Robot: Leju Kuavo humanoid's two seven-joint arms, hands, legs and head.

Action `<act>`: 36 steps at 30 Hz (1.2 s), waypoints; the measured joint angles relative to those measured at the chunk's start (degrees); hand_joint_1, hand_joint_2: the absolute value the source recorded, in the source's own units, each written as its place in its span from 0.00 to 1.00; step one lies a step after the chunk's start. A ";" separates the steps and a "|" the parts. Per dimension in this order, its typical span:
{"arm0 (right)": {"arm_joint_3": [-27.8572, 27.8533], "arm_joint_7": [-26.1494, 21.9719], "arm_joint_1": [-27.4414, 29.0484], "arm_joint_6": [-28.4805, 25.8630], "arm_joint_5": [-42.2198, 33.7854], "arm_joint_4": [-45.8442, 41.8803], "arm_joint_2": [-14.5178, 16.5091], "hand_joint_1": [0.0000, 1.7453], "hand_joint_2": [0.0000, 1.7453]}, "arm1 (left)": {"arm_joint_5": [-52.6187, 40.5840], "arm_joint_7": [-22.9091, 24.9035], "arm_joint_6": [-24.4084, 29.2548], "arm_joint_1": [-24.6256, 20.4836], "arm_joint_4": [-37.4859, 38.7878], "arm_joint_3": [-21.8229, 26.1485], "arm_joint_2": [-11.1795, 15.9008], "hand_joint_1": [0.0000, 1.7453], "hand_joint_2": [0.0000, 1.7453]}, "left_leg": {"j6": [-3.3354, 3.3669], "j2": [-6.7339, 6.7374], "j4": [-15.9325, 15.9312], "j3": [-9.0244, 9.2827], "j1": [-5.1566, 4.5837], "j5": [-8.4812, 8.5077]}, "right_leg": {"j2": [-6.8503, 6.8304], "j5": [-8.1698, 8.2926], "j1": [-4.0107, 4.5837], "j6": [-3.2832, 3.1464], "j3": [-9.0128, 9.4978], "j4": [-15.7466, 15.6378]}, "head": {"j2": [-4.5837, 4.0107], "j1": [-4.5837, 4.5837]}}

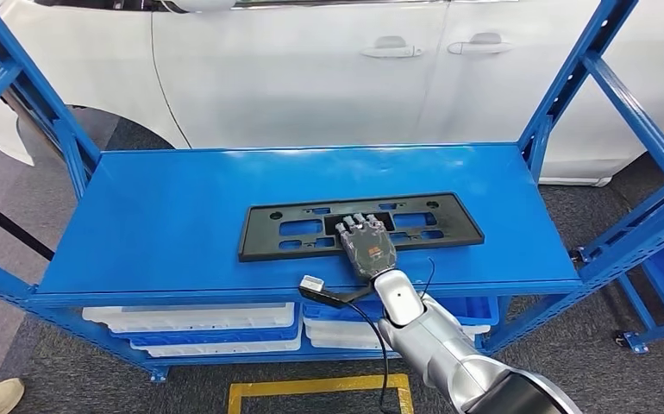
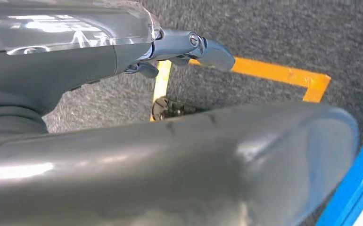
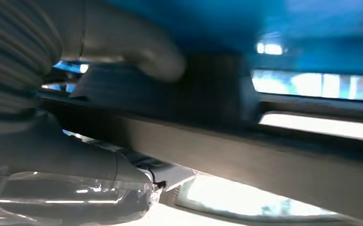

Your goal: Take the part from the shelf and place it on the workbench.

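Dark-fingered and grey, the right robot hand [image 1: 366, 246] lies on the near middle of the part [image 1: 360, 226], a long black plastic plate with slots cut through it. In the head view its fingers [image 1: 359, 223] reach forward across the plate's central cutouts, side by side and pointing away from the robot. In the right wrist view the thick grey thumb [image 3: 137, 47] sits on one side of the plate's dark edge [image 3: 226, 146] and the ribbed palm on the other, so the robot hand appears to clasp that near edge, though the blur leaves the firmness of the hold uncertain. The part has its near edge raised off the top board of the blue shelf [image 1: 165, 216]. Below the wrist, on the lower shelf level, lie white trays [image 1: 191, 317]. Beyond the shelf stands a white car [image 1: 311, 69]. In the left wrist view the left robot hand [image 2: 179, 47] hangs over grey carpet with orange floor tape [image 2: 283, 74]; whether its fingers are spread or curled cannot be told.
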 joint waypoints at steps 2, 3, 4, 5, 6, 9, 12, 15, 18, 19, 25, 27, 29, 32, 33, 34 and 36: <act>-0.51 -0.58 0.02 -0.07 0.30 0.22 -0.05 1.00 1.00 | 0.03 -0.05 0.01 -0.05 0.00 0.00 0.00 0.00 0.00 | 0.61 0.12 -0.42 0.02 0.28 0.42 | -0.02 -2.68 -0.07 0.47 -1.88 4.11 | 0.00 0.00; -0.78 -0.88 0.05 -0.08 0.40 0.34 -0.07 1.00 1.00 | 0.05 -0.22 0.02 -0.06 0.00 0.00 0.01 0.00 0.00 | 0.75 0.14 -0.44 -0.08 0.23 0.46 | -0.03 -4.70 -0.11 0.63 -3.66 7.85 | 0.00 0.00; -1.03 -1.19 0.11 -0.10 0.48 0.46 -0.08 1.00 1.00 | 0.07 -0.54 0.02 -0.04 0.00 0.01 0.02 0.00 0.00 | 0.83 0.16 -0.42 -0.17 0.20 0.47 | -0.04 -6.46 -0.18 0.75 -5.59 11.87 | 0.00 0.00; -1.22 -1.44 0.16 -0.11 0.51 0.58 -0.09 1.00 1.00 | 0.08 -1.09 -0.01 -0.02 0.00 0.01 0.02 0.00 0.25 | 0.84 0.16 -0.40 -0.21 0.17 0.47 | -0.04 -7.40 -0.25 0.86 -7.08 14.89 | 0.00 0.00; -1.39 -1.67 0.17 -0.14 0.54 0.67 -0.09 1.00 1.00 | 0.05 -1.86 -0.10 0.00 0.00 0.02 0.03 0.00 0.50 | 0.81 0.15 -0.37 -0.20 0.16 0.45 | -0.05 -7.21 -0.34 0.94 -7.65 15.99 | 0.00 0.00; -2.00 -2.48 0.05 -0.17 0.52 0.75 -0.09 1.00 1.00 | -0.06 -4.38 -0.40 0.00 0.00 -0.03 0.02 0.00 1.00 | 0.47 0.02 -0.19 0.09 0.16 0.19 | -0.19 -2.06 -0.60 0.78 -3.28 7.09 | 0.00 0.00; -2.86 -4.47 0.04 -0.17 -0.09 0.26 -0.02 1.00 1.00 | -0.19 -5.32 0.17 -0.02 0.00 -0.09 0.02 0.00 1.00 | -0.38 -0.16 0.20 0.03 -0.06 -0.16 | -0.26 0.11 -0.33 0.03 0.19 -0.25 | 0.00 0.00; -4.00 -7.93 0.33 -0.17 -2.75 -1.44 -0.01 1.00 1.00 | -0.47 -5.23 0.77 0.03 0.00 -0.09 0.07 0.00 1.00 | -1.44 -0.17 0.37 -0.06 0.15 -0.44 | -0.20 0.38 -0.17 -1.04 0.26 -0.68 | 0.00 0.00; -5.98 -15.95 1.01 -0.17 -10.95 -4.73 0.38 1.00 1.00 | -0.52 -5.29 0.73 0.07 0.00 -0.09 0.16 0.00 1.00 | -2.20 -0.14 7.18 -2.98 0.44 -4.54 | -0.20 0.67 -0.37 -1.93 0.45 -1.18 | 0.00 -0.01; -6.90 -20.15 1.46 -0.14 -15.49 -6.21 0.57 1.00 1.00 | -0.53 -5.56 0.57 0.08 0.00 -0.10 0.16 0.00 1.00 | -2.37 -0.13 11.38 -4.91 0.48 -6.51 | -0.19 0.65 -0.31 -2.08 0.43 -1.17 | 0.00 -0.01; -9.80 -40.48 4.97 5.88 -47.77 -20.02 0.55 1.00 1.00 | -1.24 -7.33 -1.21 0.09 0.00 -0.37 0.40 0.00 1.00 | -2.23 -0.09 6.47 -2.53 0.55 -2.25 | 0.07 0.39 -0.03 -1.78 0.77 -0.87 | 0.00 0.00; -9.86 -44.68 6.76 14.91 -64.75 -30.37 -0.29 1.00 1.00 | -1.26 -7.70 -2.43 -0.30 0.00 -0.50 0.62 0.00 1.00 | -1.55 -0.12 1.07 0.12 0.33 -0.65 | 0.18 0.26 0.13 -1.20 0.73 -0.68 | 0.00 0.00; -9.85 -46.68 8.70 25.44 -81.75 -42.04 -1.25 1.00 1.00 | -0.80 -8.23 -3.77 -0.79 0.00 -0.51 0.80 0.00 1.00 | -0.80 -0.23 0.49 0.13 0.01 -0.58 | 0.20 0.36 0.15 -0.47 0.53 -0.72 | 0.00 0.00; -10.58 -47.16 11.45 40.15 -94.79 -56.52 -1.84 1.00 1.00 | 0.09 -9.04 -4.92 -1.18 0.00 -0.49 0.87 0.00 1.00 | 0.32 -0.20 -0.02 0.03 0.23 -0.02 | 0.08 -1.31 -0.08 0.48 -0.55 1.52 | 0.00 0.00; -10.96 -47.27 12.17 44.99 -97.45 -60.64 -1.87 1.00 1.00 | 0.35 -9.44 -5.10 -1.26 0.00 -0.48 0.89 0.00 1.00 | 0.60 -0.16 -0.15 0.03 0.30 0.11 | 0.07 -3.10 -0.15 0.70 -1.84 4.40 | 0.00 0.00; -11.29 -47.37 12.84 49.06 -99.94 -64.25 -1.87 1.00 1.00 | 0.56 -9.86 -5.21 -1.34 0.00 -0.46 0.91 0.00 1.00 | 0.76 -0.15 -0.16 -0.02 0.25 0.12 | 0.05 -5.15 -0.17 0.88 -3.58 8.22 | 0.00 0.00; -11.64 -47.11 14.26 54.60 -104.34 -70.00 -1.87 1.00 1.00 | 0.80 -10.52 -5.31 -1.38 0.00 -0.43 0.93 0.00 1.00 | 0.93 -0.16 -0.13 -0.04 0.19 0.05 | 0.05 -7.80 -0.22 1.10 -6.91 15.24 | 0.00 0.00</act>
